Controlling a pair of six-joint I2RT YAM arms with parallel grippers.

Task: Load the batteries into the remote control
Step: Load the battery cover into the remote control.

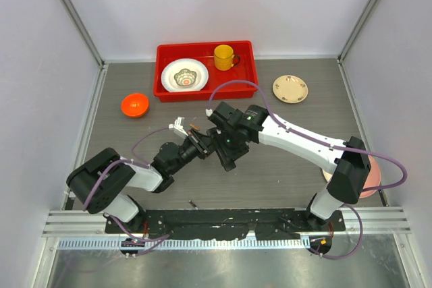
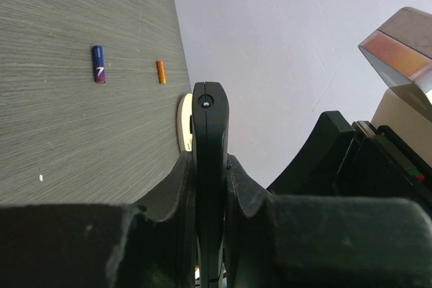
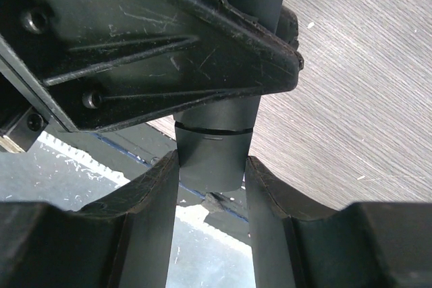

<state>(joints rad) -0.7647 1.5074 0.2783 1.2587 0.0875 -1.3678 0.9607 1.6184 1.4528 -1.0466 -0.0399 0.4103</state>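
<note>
The remote control [image 2: 210, 126] is a slim black bar, seen edge-on in the left wrist view. My left gripper [image 2: 210, 160] is shut on it and holds it above the table. In the right wrist view the remote's end [image 3: 212, 156] sits between the fingers of my right gripper [image 3: 212, 166], which press on both its sides. From above, both grippers meet at mid-table, the left [image 1: 201, 142] and the right [image 1: 226, 154]. A blue battery [image 2: 98, 64] and an orange battery [image 2: 160, 71] lie on the table beyond the remote.
A red tray [image 1: 162, 72] at the back holds a white bowl [image 1: 184, 75] and a yellow mug [image 1: 224, 56]. An orange bowl [image 1: 134, 104] stands at the left and a cream plate [image 1: 290, 89] at the back right. A small dark thin thing [image 1: 192, 202] lies near the front edge.
</note>
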